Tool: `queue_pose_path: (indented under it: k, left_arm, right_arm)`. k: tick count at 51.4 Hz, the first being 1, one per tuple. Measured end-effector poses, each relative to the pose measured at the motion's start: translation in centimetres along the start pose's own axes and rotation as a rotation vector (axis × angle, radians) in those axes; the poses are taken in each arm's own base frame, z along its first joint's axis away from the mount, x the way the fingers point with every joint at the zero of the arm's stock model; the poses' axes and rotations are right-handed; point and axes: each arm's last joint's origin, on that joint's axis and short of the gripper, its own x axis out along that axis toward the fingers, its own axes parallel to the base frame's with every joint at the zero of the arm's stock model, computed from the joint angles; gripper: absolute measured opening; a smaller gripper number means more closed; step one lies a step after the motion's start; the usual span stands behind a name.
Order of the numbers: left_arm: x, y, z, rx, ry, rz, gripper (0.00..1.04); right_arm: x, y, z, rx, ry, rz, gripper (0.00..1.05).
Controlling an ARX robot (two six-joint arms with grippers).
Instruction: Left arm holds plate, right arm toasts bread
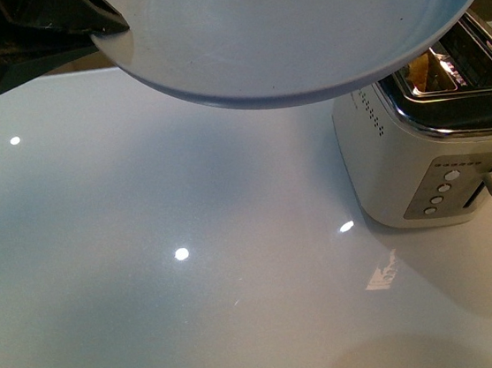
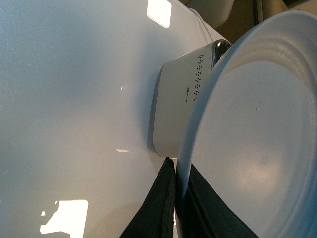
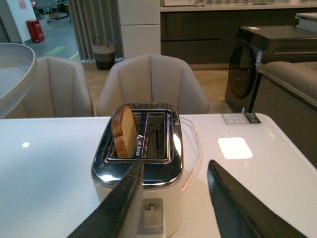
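Now the left gripper (image 2: 178, 173) has its jaws closed on the rim of the plate (image 1: 299, 27) and holds it in the air, tilted, near the toaster (image 3: 163, 168). The bread (image 3: 124, 131) stands in the slot on the plate's side, with its top sticking out. The right gripper (image 3: 176, 163) is in front of the toaster, its jaws apart and empty. If the slice is to come out, I think the gripper should descend straight, pinch the crust and lift vertically. The plate edge is close to that slot and may obstruct. Chairs (image 3: 151, 82) stand behind the table (image 3: 49, 163).
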Motion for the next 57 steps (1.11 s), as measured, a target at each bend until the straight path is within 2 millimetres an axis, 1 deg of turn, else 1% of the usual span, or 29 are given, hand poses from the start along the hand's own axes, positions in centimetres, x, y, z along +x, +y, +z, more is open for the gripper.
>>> queue_pose_path:
  k: [7,15,17,20,24,33,34,37,46,53,57]
  left_arm:
    - [0.0,0.0,0.0,0.000,-0.001,0.001,0.03]
    - [0.0,0.0,0.0,0.000,0.000,0.000,0.03]
    - [0.0,0.0,0.0,0.000,-0.001,0.001,0.03]
    - [0.0,0.0,0.0,0.000,-0.001,0.001,0.03]
    - [0.0,0.0,0.0,0.000,0.000,0.000,0.03]
    - [0.0,0.0,0.0,0.000,0.000,0.000,0.03]
    - [0.0,0.0,0.0,-0.004,-0.008,0.012,0.03]
    - [-0.2,-0.2,0.0,-0.027,-0.046,0.126,0.03]
    - [-0.3,-0.4,0.4,-0.048,-0.052,0.118,0.03]
    - [-0.8,0.4,1.9,-0.067,-0.067,0.106,0.03]
    - [-1.0,1.8,3.3,-0.058,-0.081,0.109,0.03]
  right_arm:
    - [0.0,0.0,0.0,0.000,0.000,0.000,0.64]
    - [0.0,0.0,0.0,0.000,0.000,0.000,0.85]
    - [0.0,0.0,0.0,0.000,0.000,0.000,0.92]
    - [0.0,0.0,0.0,0.001,0.000,0.000,0.97]
    - [0.0,0.0,0.0,0.001,0.000,0.000,0.95]
    - [0.0,0.0,0.0,0.001,0.000,0.000,0.96]
    - [0.0,0.0,0.0,0.001,0.000,0.000,0.96]
    - [0.0,0.0,0.0,0.001,0.000,0.000,0.96]
    - [0.0,0.0,0.0,0.001,-0.001,0.000,0.96]
    - [0.0,0.0,0.0,0.001,-0.001,-0.001,0.96]
    - [0.0,0.0,0.0,0.001,-0.001,0.000,0.96]
